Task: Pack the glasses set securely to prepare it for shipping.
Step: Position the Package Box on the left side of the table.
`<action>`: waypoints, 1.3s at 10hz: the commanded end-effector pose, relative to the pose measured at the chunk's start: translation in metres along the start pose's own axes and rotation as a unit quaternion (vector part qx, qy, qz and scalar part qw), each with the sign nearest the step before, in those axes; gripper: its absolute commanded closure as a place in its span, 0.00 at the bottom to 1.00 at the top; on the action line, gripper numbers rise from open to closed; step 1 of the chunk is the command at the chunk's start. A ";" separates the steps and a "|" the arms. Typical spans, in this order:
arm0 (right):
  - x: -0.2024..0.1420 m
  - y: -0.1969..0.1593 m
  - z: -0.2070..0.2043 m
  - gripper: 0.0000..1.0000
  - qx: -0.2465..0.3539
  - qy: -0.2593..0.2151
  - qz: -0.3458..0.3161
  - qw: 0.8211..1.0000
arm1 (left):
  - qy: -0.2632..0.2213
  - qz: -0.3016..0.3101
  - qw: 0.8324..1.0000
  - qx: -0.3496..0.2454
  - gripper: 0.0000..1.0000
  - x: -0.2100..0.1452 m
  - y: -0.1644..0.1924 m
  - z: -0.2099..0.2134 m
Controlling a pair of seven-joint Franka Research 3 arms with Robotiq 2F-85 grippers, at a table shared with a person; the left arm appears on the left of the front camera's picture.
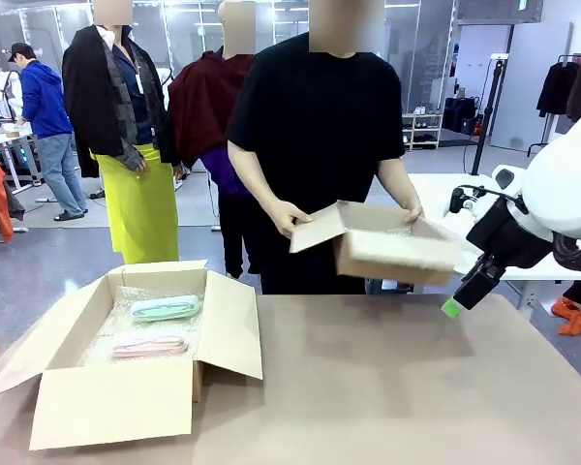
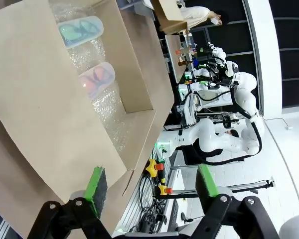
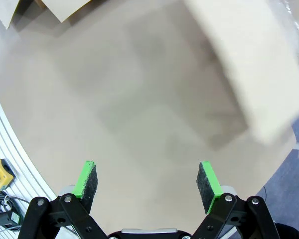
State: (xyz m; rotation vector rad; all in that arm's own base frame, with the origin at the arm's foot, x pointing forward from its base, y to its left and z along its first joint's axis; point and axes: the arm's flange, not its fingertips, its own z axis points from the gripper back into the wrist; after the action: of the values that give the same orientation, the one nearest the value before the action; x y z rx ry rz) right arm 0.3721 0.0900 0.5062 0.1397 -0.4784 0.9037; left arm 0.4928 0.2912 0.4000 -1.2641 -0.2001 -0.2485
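Observation:
A mint-green case (image 1: 165, 308) and a pink case (image 1: 149, 346) lie on bubble wrap inside an open cardboard box (image 1: 116, 402) at the table's left. The left wrist view has the mint case (image 2: 79, 30) and the pink case (image 2: 96, 78) in that box (image 2: 45, 114). My left gripper (image 2: 152, 186) is open, beside the box's flap and holding nothing. My right gripper (image 3: 148, 182) is open above bare table, with nothing between its pads; in the front view one green fingertip (image 1: 452, 308) hangs at the right, beside a smaller box.
A person at the far side holds a smaller open cardboard box (image 1: 392, 244) above the table with both hands. It appears blurred at the upper right as the small box (image 3: 249, 64) in the right wrist view. The brown table (image 1: 387, 387) stretches across middle and right.

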 end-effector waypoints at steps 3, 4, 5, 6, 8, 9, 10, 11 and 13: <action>0.004 0.002 0.000 0.00 -0.003 0.007 -0.012 1.000 | 0.000 0.000 1.000 0.000 0.09 0.000 0.000 0.000; 0.004 0.002 0.000 0.00 -0.003 0.007 -0.012 1.000 | 0.024 -0.067 0.997 0.040 0.09 0.009 -0.039 -0.014; 0.004 0.002 0.000 0.00 -0.003 0.007 -0.012 1.000 | 0.051 -0.145 0.985 0.077 0.09 0.011 -0.091 -0.031; 0.004 0.002 0.000 0.00 -0.003 0.007 -0.012 1.000 | 0.070 -0.216 0.969 0.096 0.09 0.006 -0.133 -0.044; 0.004 0.002 0.000 0.00 -0.003 0.007 -0.012 1.000 | 0.101 -0.340 0.922 0.155 0.09 -0.017 -0.189 -0.075; 0.004 0.002 0.000 0.00 -0.003 0.007 -0.012 1.000 | 0.123 -0.395 0.893 0.176 0.09 -0.033 -0.214 -0.098; 0.004 0.002 0.000 0.00 -0.003 0.007 -0.012 1.000 | 0.145 -0.451 0.859 0.193 0.09 -0.052 -0.232 -0.123; 0.004 0.002 0.000 0.00 -0.003 0.007 -0.012 1.000 | 0.151 -0.494 0.829 0.217 0.09 -0.068 -0.247 -0.147; 0.004 0.002 0.000 0.00 -0.003 0.007 -0.012 1.000 | 0.154 -0.531 0.794 0.255 0.09 -0.087 -0.268 -0.183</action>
State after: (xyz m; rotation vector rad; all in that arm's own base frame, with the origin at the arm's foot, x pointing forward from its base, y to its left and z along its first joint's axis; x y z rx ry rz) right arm 0.3724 0.0901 0.5062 0.1402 -0.4782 0.9038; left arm 0.3479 0.0638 0.5783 -0.5096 -0.5872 -1.2805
